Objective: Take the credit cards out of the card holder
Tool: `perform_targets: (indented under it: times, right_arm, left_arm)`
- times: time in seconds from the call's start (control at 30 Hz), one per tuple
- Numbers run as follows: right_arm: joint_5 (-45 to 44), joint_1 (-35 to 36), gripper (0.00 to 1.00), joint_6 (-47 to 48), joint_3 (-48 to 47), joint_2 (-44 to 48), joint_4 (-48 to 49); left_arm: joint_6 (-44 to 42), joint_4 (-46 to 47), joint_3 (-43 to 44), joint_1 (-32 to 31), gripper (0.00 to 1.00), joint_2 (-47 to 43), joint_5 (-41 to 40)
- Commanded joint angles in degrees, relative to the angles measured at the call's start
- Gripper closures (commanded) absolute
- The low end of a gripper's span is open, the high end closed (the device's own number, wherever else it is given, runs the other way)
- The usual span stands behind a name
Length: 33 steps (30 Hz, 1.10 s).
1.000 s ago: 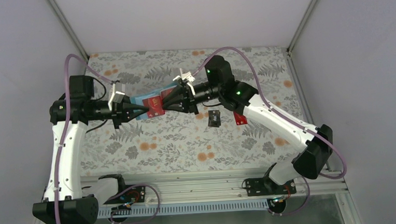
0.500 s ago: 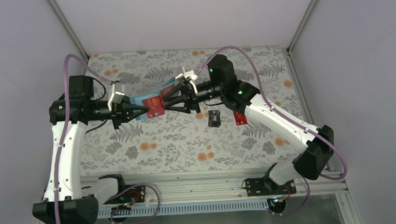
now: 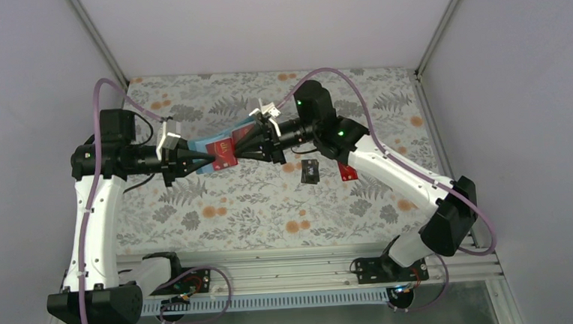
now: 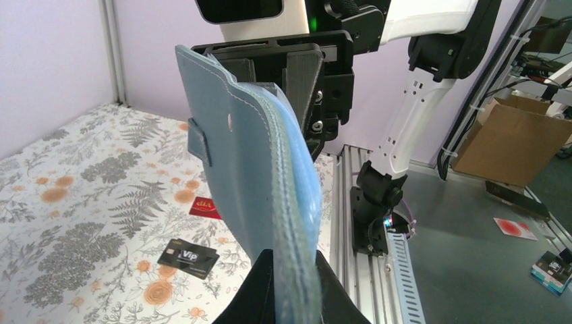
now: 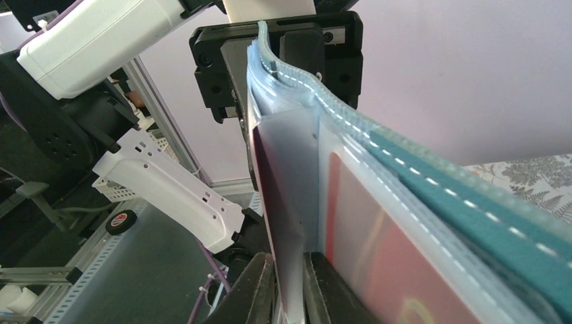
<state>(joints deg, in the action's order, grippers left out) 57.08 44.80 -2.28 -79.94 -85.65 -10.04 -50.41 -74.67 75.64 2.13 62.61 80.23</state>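
The teal-blue card holder (image 3: 213,146) hangs in the air between both grippers. My left gripper (image 3: 199,165) is shut on its left edge; the left wrist view shows the holder (image 4: 243,162) upright between my fingers. My right gripper (image 3: 241,151) is closing on the edge of a dark red-faced card (image 5: 287,202) standing in a clear pocket of the holder (image 5: 472,223). Another red card (image 5: 384,256) sits in a pocket behind it. A black card (image 3: 310,171) and a bright red card (image 3: 346,172) lie on the cloth, both also in the left wrist view, black (image 4: 189,256) and red (image 4: 204,206).
The flower-print cloth (image 3: 256,201) covers the table. An aluminium rail (image 3: 290,271) runs along the near edge by the arm bases. Grey walls close the left, back and right sides.
The right wrist tipped up slightly half a second ago and has come back level. The right arm's elbow has shifted a little left. The holder and the left gripper have stayed put.
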Motion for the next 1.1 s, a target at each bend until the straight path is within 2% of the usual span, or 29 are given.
perform_targets:
  times: [0.0, 0.13, 0.33, 0.53, 0.6, 0.73, 0.9, 1.0, 1.07]
  right_arm:
    - [-1.5, 0.5, 0.87, 0.6, -1.8, -1.0, 0.3]
    - [-1.3, 0.8, 0.81, 0.7, -2.6, -1.4, -0.3]
    - [-1.6, 1.0, 0.95, 1.1, -3.0, -1.6, -0.7]
    - [-2.5, 0.5, 0.96, 2.3, -1.9, 0.0, -1.4]
    - [-2.6, -0.1, 0.96, 2.6, -1.4, 1.1, -1.7]
    - [-2.8, -0.6, 0.96, 3.7, -1.4, 2.7, -2.9]
    - [-3.4, -0.9, 0.96, 4.2, -1.4, 3.3, -3.6]
    - [-3.0, -0.9, 0.96, 4.1, -1.6, 3.1, -3.6]
    - [-3.0, -0.9, 0.95, 4.4, -1.7, 3.0, -4.0]
  left_arm:
    - [-2.5, -0.1, 1.5, -0.2, 0.98, -0.4, 4.4]
    - [-2.5, 0.1, 1.5, -0.2, 0.98, -0.4, 4.4]
    - [-2.5, 0.1, 1.5, -0.2, 0.97, -0.4, 4.4]
    - [-2.4, 0.1, 1.3, -0.2, 0.97, -0.5, 4.5]
    - [-2.5, -0.1, 1.0, -0.2, 0.90, -0.5, 4.8]
    - [-3.7, -0.7, 0.8, -0.2, 0.86, -0.5, 5.1]
    - [-3.9, -1.0, 0.8, -0.2, 0.87, -0.5, 5.2]
    - [-4.1, -1.2, 1.1, -0.2, 0.96, -0.5, 5.2]
    - [-4.2, -1.2, 1.2, -0.2, 0.97, -0.5, 5.2]
